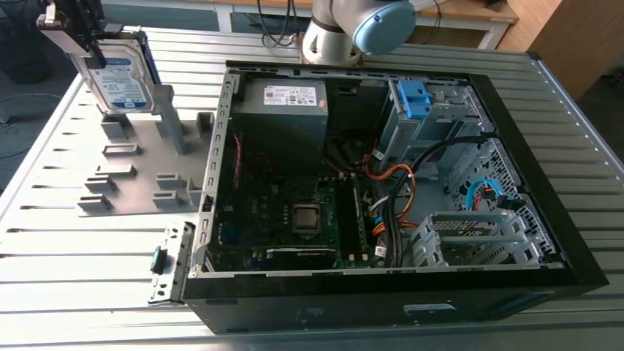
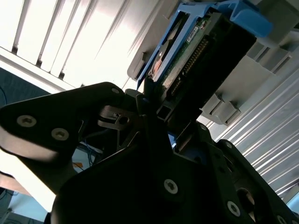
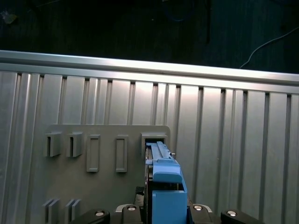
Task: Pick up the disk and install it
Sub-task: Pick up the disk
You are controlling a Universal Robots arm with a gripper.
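The disk [image 1: 122, 77], silver with a blue-and-white label and a blue bracket, stands upright at the exterior view's far left. It is over the grey holder plate [image 1: 137, 172]. My gripper [image 1: 86, 40] grips its top edge from above, shut on it. In the second wrist view the black fingers [image 2: 154, 126] clamp the disk [image 2: 196, 51] at its connector end. The first wrist view looks down the blue bracket [image 3: 164, 184] toward a slot in the holder plate [image 3: 107, 186]. Whether the disk's lower end still sits in the slot, I cannot tell.
An open black computer case [image 1: 575, 241] lies on the slatted metal table [image 1: 88, 248], to the exterior view's right of the plate. Inside are a grey power supply [image 1: 283, 110], a metal drive cage with a blue latch [image 1: 414, 99], a motherboard and orange cables. The arm's base [image 1: 337, 33] stands behind the case.
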